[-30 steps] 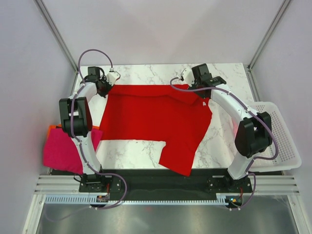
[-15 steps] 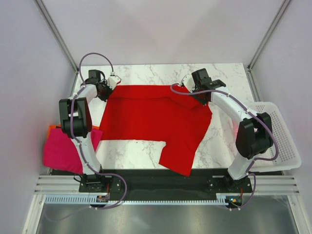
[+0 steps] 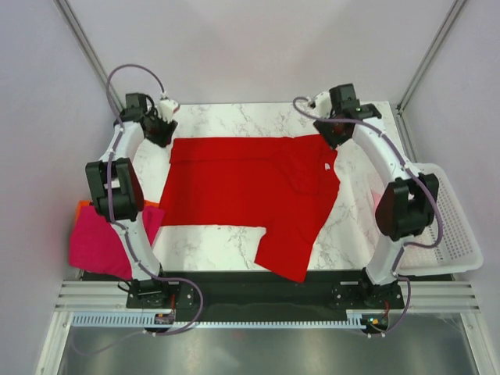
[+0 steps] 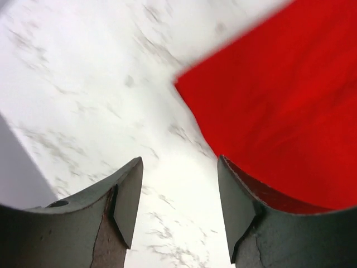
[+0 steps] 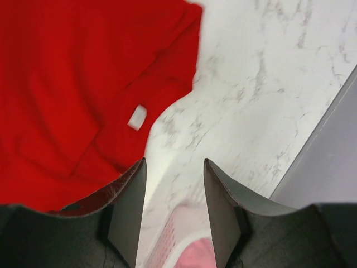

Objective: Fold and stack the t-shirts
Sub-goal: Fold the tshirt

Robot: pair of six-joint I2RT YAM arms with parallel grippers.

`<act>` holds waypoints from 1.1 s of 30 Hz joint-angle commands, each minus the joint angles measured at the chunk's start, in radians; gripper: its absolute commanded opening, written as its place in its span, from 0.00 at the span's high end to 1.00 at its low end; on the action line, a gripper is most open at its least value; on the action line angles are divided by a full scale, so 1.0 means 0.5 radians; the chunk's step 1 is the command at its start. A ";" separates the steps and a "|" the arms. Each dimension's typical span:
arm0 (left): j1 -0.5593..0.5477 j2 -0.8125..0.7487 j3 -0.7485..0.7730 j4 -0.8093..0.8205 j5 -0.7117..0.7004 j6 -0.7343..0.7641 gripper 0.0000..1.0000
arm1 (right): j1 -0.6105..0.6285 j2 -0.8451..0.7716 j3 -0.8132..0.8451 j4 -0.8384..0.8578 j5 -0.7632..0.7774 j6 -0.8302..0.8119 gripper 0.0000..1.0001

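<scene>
- Roughly centred on the marble table (image 3: 234, 117), the red t-shirt (image 3: 242, 183) lies spread flat. Its far edge runs straight between the two arms.
- Its long axis runs left to right. The white neck label (image 3: 324, 166) sits near the right end, so the collar seems to point right and the hem left. One flap reaches toward the near edge on the right.
- The step in hand looks like smoothing and squaring the shirt, or a first fold just laid; no compact fold is made yet.
- The left gripper (image 3: 164, 134) hangs just off the far left corner, fingers spread with only bare marble between them.
- The right gripper (image 3: 330, 134) sits beside the far right corner, also released and empty.
- Next, I judge, the near flap needs pinching and folding inward, then the body folding across its length.
- Off to the left a magenta shirt (image 3: 98, 242) lies over an orange one (image 3: 83, 205), and the white basket (image 3: 457, 226) stands to the right.
</scene>
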 commanded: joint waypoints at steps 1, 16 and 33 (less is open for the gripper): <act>0.009 0.246 0.609 -0.205 0.096 -0.308 0.37 | -0.115 0.316 0.286 0.041 -0.115 0.135 0.47; 0.098 0.793 1.222 -0.482 0.391 -0.889 0.38 | -0.333 1.109 1.045 0.044 -0.569 0.190 0.49; 0.085 0.958 1.317 -0.384 0.378 -0.962 0.34 | -0.342 1.468 1.373 0.176 -0.631 0.359 0.47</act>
